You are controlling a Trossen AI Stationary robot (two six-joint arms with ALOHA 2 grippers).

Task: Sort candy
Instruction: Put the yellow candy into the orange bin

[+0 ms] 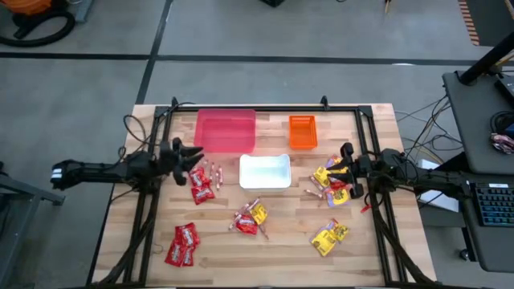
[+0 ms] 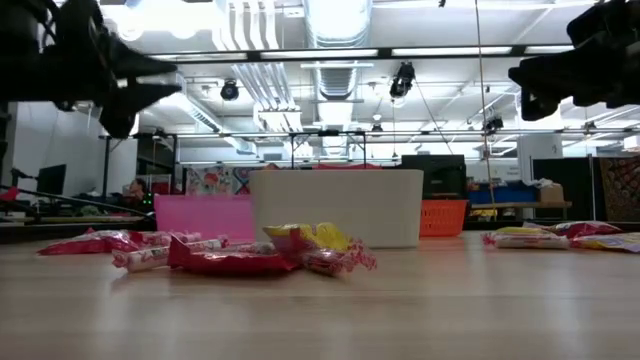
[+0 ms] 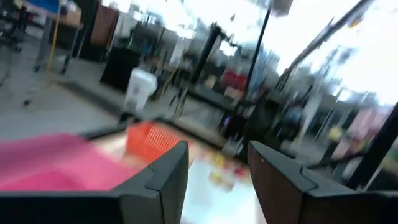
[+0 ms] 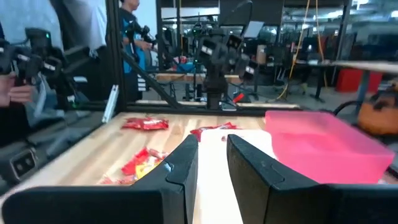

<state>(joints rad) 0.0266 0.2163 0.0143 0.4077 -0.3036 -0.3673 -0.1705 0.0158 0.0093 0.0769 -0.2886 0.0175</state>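
1. The wooden table is seen whole only in the high view, with the candy lying in loose clusters across its near half.
2. The pink bin, the white bin and the orange bin are set along the middle and far side; in the low view the white bin hides part of the pink one.
3. The left gripper is held above the table just beside the pink bin; in its wrist view the fingers are seen spread, with nothing between them.
4. The right gripper is held over the yellow-orange packets at the right edge; its fingers are parted by a narrow gap, with nothing pinched.
5. A person's hand and dark clothing beyond the table are shown only in the right wrist view.
6. Shiny red packets are gathered near the front left corner, with more by the left gripper.
7. Thin red-and-white sticks are scattered beside the white bin.
8. A mixed pile of red and yellow wrappers is seen closest in the low view.
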